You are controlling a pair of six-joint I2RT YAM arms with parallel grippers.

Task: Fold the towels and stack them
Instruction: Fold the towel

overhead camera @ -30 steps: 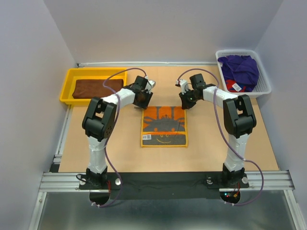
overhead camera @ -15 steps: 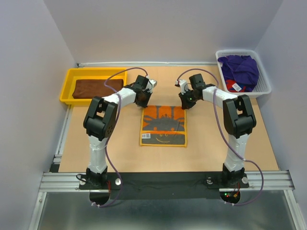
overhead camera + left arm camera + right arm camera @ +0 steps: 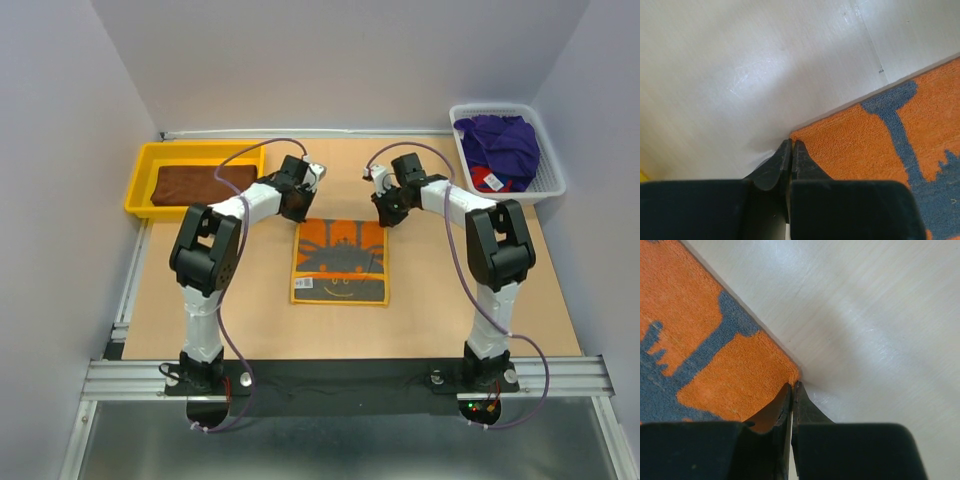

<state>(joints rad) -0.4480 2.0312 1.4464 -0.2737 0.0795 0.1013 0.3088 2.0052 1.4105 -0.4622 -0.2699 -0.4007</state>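
Pinching orange towel [image 3: 341,262] at eleven and one o'clock corners: left gripper [image 3: 791,143], right gripper [image 3: 791,385] clamped, so we can fold toward six.

- The end effector [image 3: 792,142] fills the lower edge of the frame, its two black fingers [image 3: 769,172] pressed together with only a thin slit between them.
- Their tips meet right at the corner of an orange towel [image 3: 860,142], which lies flat to the right.
- A dark blue print [image 3: 900,145] runs across the orange terry.
- The pale table [image 3: 740,65] takes up the rest.
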